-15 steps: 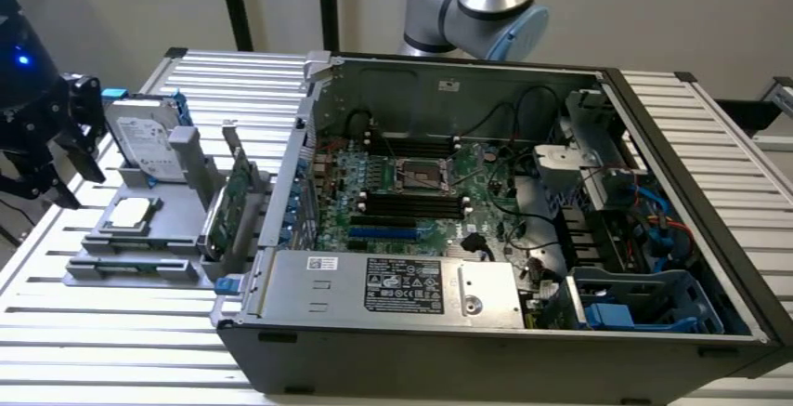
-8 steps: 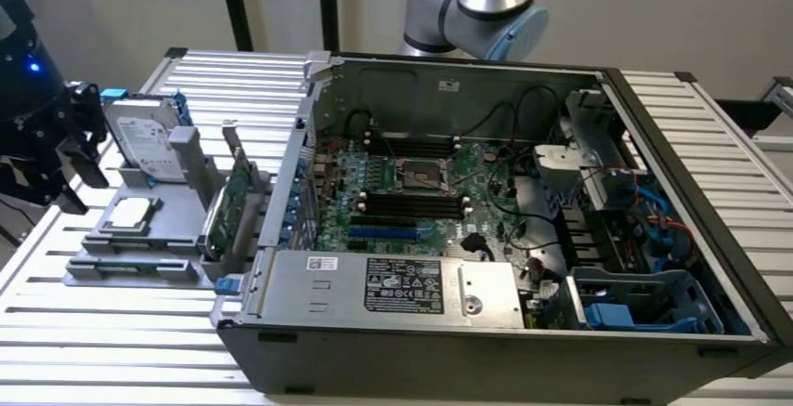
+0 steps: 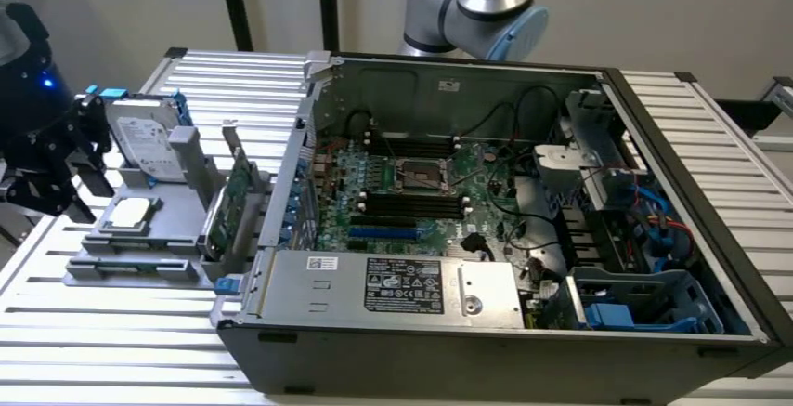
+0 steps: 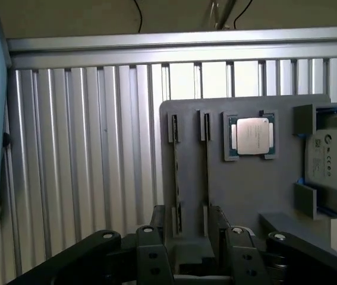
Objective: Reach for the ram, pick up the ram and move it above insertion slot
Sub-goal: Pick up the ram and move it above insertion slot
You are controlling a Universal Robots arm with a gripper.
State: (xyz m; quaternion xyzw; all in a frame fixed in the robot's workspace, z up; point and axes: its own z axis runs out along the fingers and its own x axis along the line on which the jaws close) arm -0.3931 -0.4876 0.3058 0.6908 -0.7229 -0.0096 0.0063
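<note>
At the bench's (image 3: 74, 332) edge, exterior view's left, we are hovering the released, empty hand (image 4: 187, 225) over the tray (image 4: 245, 190). The ram (image 4: 207, 166) is seemingly standing edgewise in a slot there, so we are favouring a square, centred approach.

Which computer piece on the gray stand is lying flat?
The square silver chip lies flat, face up; the hard drive and the green card both stand up.

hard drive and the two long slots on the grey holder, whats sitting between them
A square silver processor chip, lying on the grey holder, sits between the hard drive and the long slots. The wrist view shows it.
</note>
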